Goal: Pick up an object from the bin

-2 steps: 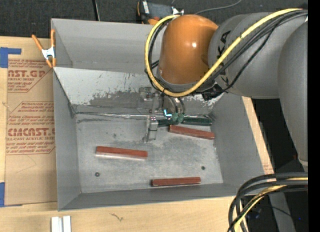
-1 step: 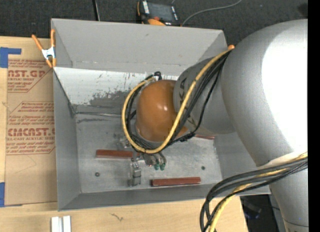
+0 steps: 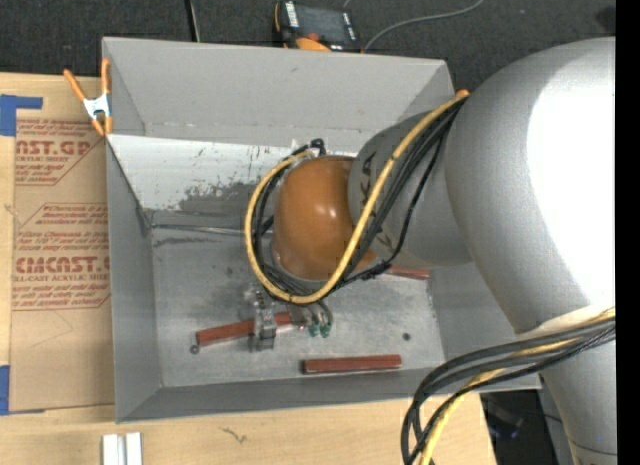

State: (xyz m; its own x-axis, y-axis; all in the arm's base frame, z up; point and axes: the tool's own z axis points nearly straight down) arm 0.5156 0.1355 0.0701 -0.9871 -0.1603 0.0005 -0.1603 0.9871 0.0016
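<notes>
Gripper (image 3: 264, 329) is sitting on the reddish-brown stick (image 3: 225, 334) at the lower left of the bin floor (clamped or spread, cannot tell), a stick looking light, stiff, best taken mid-length.

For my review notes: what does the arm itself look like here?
The arm is a bulky, rounded silver-grey shell. Its wrist carries a glossy orange dome, ringed by looping yellow and black cables. The gripper is small, grey metal.
</notes>
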